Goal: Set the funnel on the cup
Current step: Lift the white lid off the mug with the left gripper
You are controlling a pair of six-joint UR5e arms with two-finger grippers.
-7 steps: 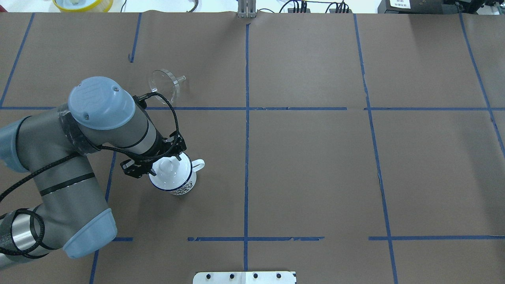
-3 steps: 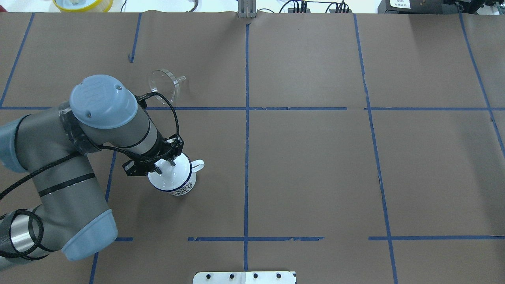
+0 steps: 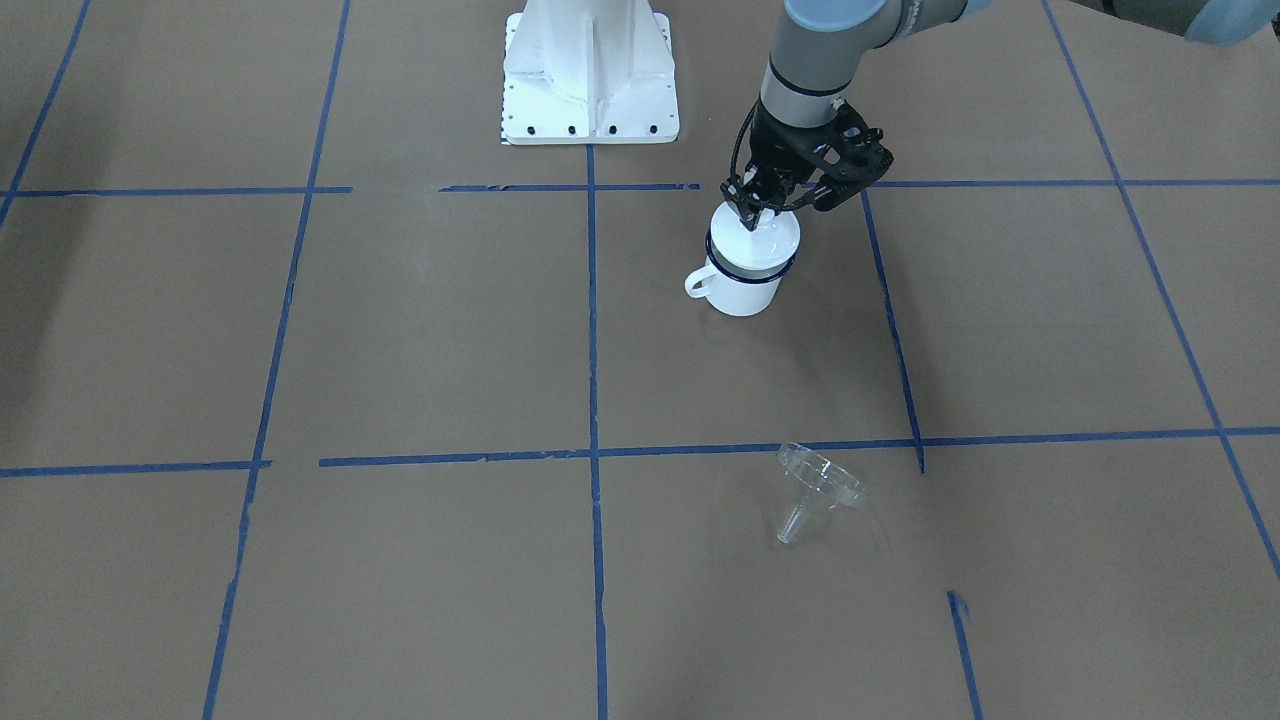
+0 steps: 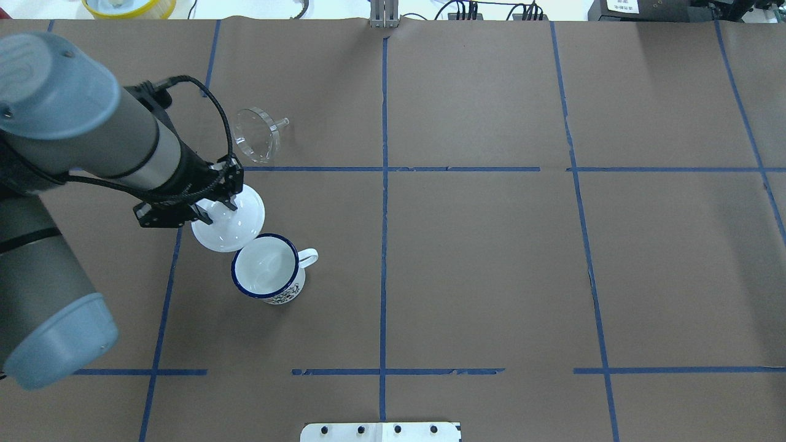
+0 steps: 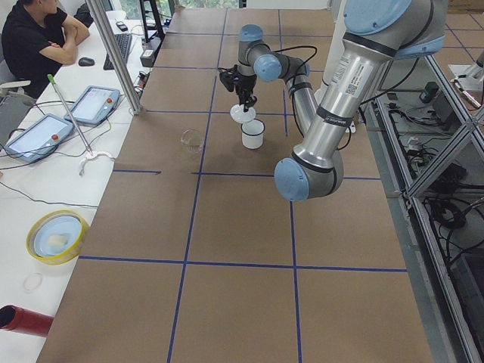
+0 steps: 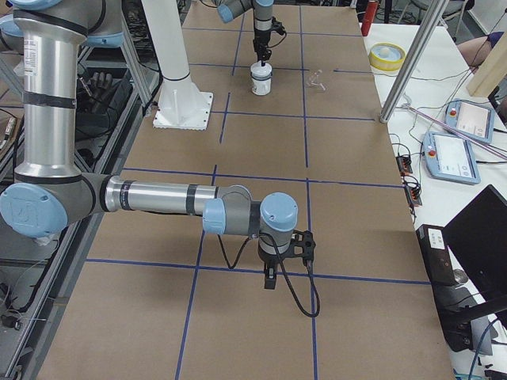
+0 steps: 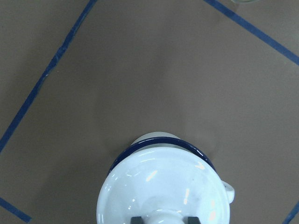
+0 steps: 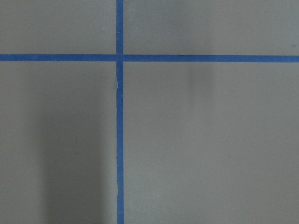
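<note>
The clear funnel (image 4: 256, 134) lies on its side on the brown table, spout pointing right; it also shows in the front view (image 3: 815, 490). The white mug with a blue rim (image 4: 268, 275) stands upright and uncovered, handle to the right, and shows in the front view (image 3: 745, 285). My left gripper (image 4: 222, 207) is shut on the knob of a white round lid (image 4: 228, 222) and holds it in the air above and beside the mug, between mug and funnel. In the left wrist view the lid (image 7: 163, 191) hangs over the mug's rim (image 7: 140, 145). My right gripper (image 6: 269, 281) shows only in the exterior right view; it is empty, but I cannot tell whether it is open or closed.
Blue tape lines (image 4: 384, 184) divide the table. The white robot base (image 3: 590, 90) stands at the table's near edge. A yellow bowl (image 4: 129, 6) sits beyond the far left edge. An operator (image 5: 38, 38) and tablets (image 5: 94, 104) are at the side bench.
My left gripper closed on the lid's knob, lifted the lid off the mug and moved it up and toward the funnel. The mug now stands open.
</note>
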